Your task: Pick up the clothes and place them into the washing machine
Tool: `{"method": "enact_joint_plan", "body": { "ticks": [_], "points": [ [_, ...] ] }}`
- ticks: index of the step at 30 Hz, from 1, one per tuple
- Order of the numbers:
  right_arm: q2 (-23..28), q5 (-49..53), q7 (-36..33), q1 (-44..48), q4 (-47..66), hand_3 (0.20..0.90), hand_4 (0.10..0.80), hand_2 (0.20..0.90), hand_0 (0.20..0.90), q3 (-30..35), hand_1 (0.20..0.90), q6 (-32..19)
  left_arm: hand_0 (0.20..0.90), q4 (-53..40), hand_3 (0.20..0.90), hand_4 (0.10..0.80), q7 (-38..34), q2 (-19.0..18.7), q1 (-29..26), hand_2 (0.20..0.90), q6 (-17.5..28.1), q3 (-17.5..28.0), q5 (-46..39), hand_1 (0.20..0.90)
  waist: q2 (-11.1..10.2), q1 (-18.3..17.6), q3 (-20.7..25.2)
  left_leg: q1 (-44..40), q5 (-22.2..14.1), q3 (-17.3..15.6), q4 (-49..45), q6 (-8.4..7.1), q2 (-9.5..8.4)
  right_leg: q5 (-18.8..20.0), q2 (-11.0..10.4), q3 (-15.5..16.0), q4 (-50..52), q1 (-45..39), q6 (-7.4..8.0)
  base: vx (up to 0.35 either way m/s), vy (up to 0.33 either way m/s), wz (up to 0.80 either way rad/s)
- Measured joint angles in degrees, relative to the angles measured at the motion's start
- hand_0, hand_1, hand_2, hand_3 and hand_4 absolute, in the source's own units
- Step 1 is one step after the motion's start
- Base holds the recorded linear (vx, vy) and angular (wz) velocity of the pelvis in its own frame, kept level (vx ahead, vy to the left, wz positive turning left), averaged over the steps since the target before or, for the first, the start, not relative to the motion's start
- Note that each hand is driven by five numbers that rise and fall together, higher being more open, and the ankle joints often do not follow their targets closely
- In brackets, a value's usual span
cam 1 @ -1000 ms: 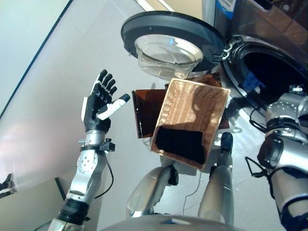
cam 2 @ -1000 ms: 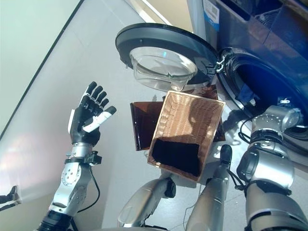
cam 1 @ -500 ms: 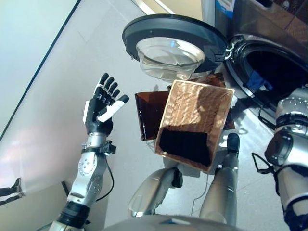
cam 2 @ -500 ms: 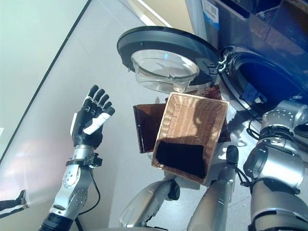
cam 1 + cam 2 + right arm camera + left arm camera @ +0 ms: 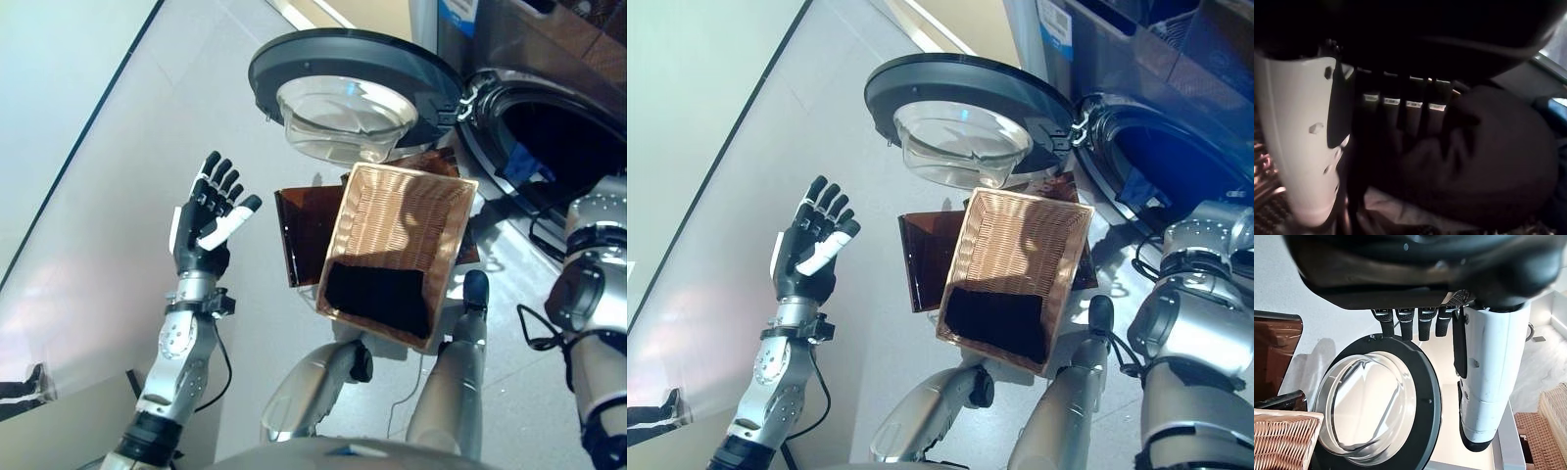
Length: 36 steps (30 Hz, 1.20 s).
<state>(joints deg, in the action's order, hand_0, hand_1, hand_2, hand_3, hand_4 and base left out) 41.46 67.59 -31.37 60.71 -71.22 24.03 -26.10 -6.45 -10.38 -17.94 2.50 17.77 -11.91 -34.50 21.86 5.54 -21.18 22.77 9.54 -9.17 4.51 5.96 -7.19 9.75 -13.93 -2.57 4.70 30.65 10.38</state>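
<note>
Since the earlier frames, right arm is reaching further toward the washing machine (image 5: 549,108), its forearm now running out of the eye views at the drum mouth, while the scene as a whole has shifted slightly with the head. Right hand (image 5: 1400,112) is sitting inside the dark drum, fingers lying over a mound of dark clothes (image 5: 1488,166); whether they are curled into the cloth or resting straight I cannot tell. Blue garment (image 5: 1141,186) is showing at the drum's rim. Left hand (image 5: 206,220) is hovering over the floor (image 5: 118,147), fingers spread and empty, idle beside the open door (image 5: 353,78). Wicker basket (image 5: 397,250) is sitting in front of the robot with more dark cloth (image 5: 377,294) in its near end, so the job is looking only partly done. Main risk, as I judge it: cloth is possibly catching on the fingers as the hand pulls out, dragging the load back over the rim onto the floor (the blue piece is already sitting close to the lip). Basket and two brown trays (image 5: 304,235) are crowding the space below the door, narrowing the path back to the basket.
</note>
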Motion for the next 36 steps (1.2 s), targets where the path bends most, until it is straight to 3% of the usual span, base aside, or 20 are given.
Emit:
{"method": "enact_joint_plan", "body": {
  "ticks": [13, 23, 25, 31, 36],
  "points": [
    [-0.18, -2.89, -0.18, -0.03, -0.01, 0.9, 0.8, 0.9, 0.9, -1.81, 0.9, 1.26, 0.9, 0.19, 0.9, 0.8, -0.05, 0.01, 0.16, 0.9, 0.0, 0.26, -0.02, 0.9, -0.08, -0.22, -0.06, 0.01, -0.03, -0.06, -0.01, 0.04, 0.04, 0.13, 0.11, -0.09, 0.09, 0.04, 0.21, 0.0, 0.0, 0.0],
    [-5.63, -10.18, -3.96, -0.42, 0.67, 0.9, 0.8, 0.9, 0.9, -4.94, 0.9, 1.25, 0.9, 0.18, 0.9, 0.8, -1.15, 0.2, 0.89, 0.9, 0.05, 0.42, -0.03, 0.9, -0.23, -1.85, -0.1, -0.02, -0.09, -0.12, -0.01, 0.12, 0.58, 0.13, 0.75, -0.38, 0.19, 0.14, 0.15, 0.001, 0.001, -0.01],
    [-6.42, -13.62, -5.54, -0.75, 0.66, 0.9, 0.8, 0.9, 0.9, -6.58, 0.9, 2.65, 0.9, 0.18, 0.9, 0.8, -1.19, 0.2, 1.0, 0.9, 0.05, 0.42, 0.0, 0.9, -0.27, -1.92, -0.11, -0.03, -0.16, -0.13, -0.02, 0.23, 0.64, 0.1, 0.84, -0.42, 0.21, 0.15, 0.11, 0.0, 0.0, 0.0],
    [-12.08, -30.48, -15.63, -3.19, 0.73, 0.9, 0.8, 0.9, 0.9, -11.96, 0.9, 11.44, 0.9, 0.25, 0.9, 0.8, -3.67, 0.2, 1.84, 0.9, 0.11, 0.87, 0.06, 0.9, -3.11, -2.16, 0.29, -0.05, -0.19, -0.69, -0.08, 0.27, 0.68, -0.08, 0.95, -0.96, 1.11, 0.91, -0.05, -0.027, -0.004, -0.04],
    [-15.07, -42.48, -22.4, -4.77, 0.35, 0.9, 0.8, 0.9, 0.9, -13.43, 0.9, 17.98, 0.9, 0.25, 0.9, 0.8, -5.28, 0.2, 1.79, 0.9, 0.12, 1.28, 0.38, 0.9, -3.67, -1.67, 0.48, -0.16, -0.19, -0.7, -0.18, 0.26, 0.63, -0.08, 0.91, -1.03, 1.11, 0.75, -0.06, 0.0, 0.0, 0.0]
  ]
}}
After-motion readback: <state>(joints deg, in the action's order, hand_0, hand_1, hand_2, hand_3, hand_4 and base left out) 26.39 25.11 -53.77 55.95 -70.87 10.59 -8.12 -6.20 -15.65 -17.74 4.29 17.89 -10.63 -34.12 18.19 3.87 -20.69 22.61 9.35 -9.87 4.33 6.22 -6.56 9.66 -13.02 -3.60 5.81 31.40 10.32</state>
